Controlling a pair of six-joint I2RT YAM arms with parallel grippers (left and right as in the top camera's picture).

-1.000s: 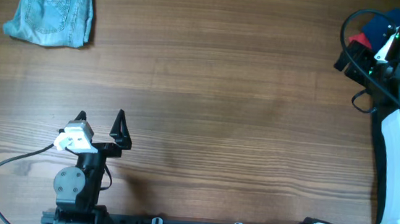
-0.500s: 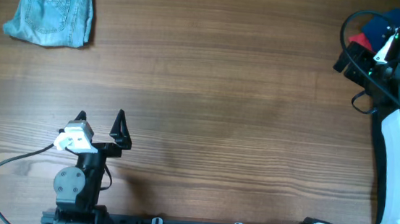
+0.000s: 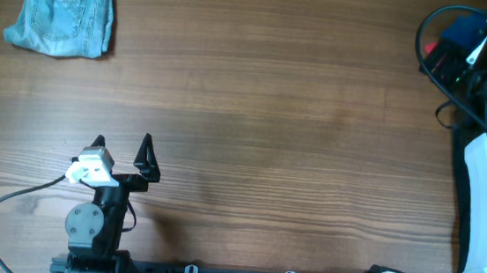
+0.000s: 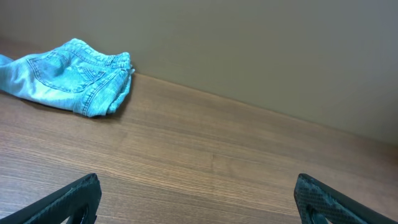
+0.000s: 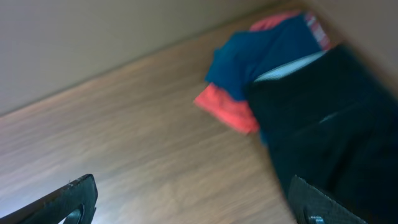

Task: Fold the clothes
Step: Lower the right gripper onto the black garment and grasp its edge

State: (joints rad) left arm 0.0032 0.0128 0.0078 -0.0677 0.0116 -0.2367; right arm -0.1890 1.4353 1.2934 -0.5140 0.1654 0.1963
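Note:
Folded light-blue jeans (image 3: pixel 63 8) lie at the far left corner of the table; they also show in the left wrist view (image 4: pixel 68 76). A pile of clothes sits at the far right corner: a blue garment (image 5: pixel 267 53), a red one (image 5: pixel 227 109) and a black one (image 5: pixel 329 130). In the overhead view the pile (image 3: pixel 458 36) is mostly hidden by my right arm. My right gripper (image 5: pixel 193 205) is open and empty just in front of the pile. My left gripper (image 4: pixel 196 205) is open and empty near the table's front left, shown in the overhead view (image 3: pixel 123 152).
The wooden table (image 3: pixel 270 139) spans the view. A black cable (image 3: pixel 7 209) loops beside the left arm base. The right arm's white link (image 3: pixel 484 211) runs along the right edge. A wall stands behind the table (image 4: pixel 249 43).
My right gripper has moved a little farther back and right, over the clothes pile. The left arm has not moved.

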